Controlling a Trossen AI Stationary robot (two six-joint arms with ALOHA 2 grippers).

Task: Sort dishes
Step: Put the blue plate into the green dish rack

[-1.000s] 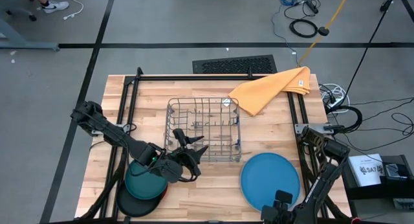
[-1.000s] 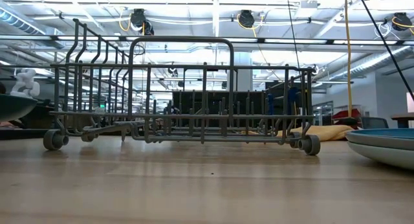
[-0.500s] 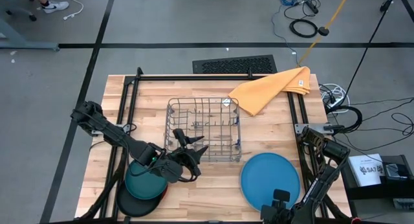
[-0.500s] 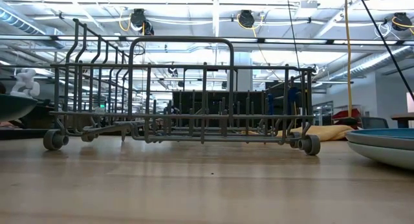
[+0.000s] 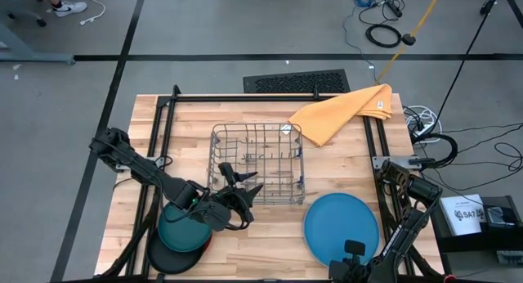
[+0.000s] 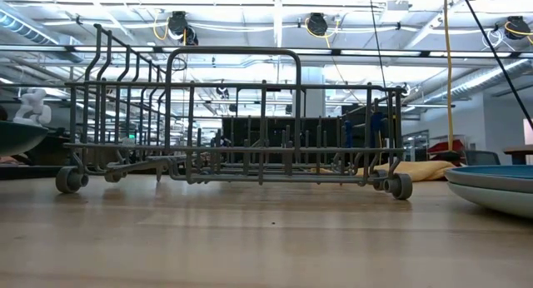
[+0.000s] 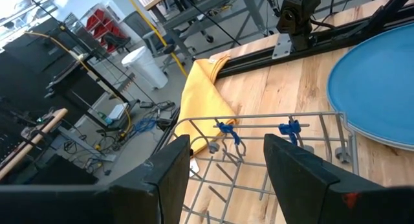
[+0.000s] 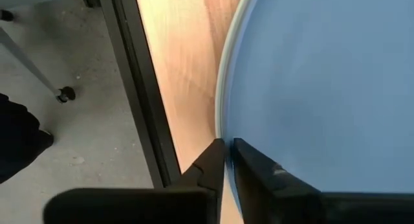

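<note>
plates decide it: the right gripper (image 8: 224,160), fingers nearly pressed together, sits at the blue plate's (image 5: 341,227) 6 o'clock rim (pinching it). the left gripper (image 5: 239,190), spread, hovers between the teal plate (image 5: 178,230) and rack (image 5: 257,163).

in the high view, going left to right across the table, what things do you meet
dark teal plate on the small stack → left pincer, open → wire dish rack → bright blue plate, with the right pincer at its near edge → yellow-orange cloth at the far side

Three visible plates (image 5: 341,226), one rack (image 5: 257,163), one cloth (image 5: 341,113)
</note>
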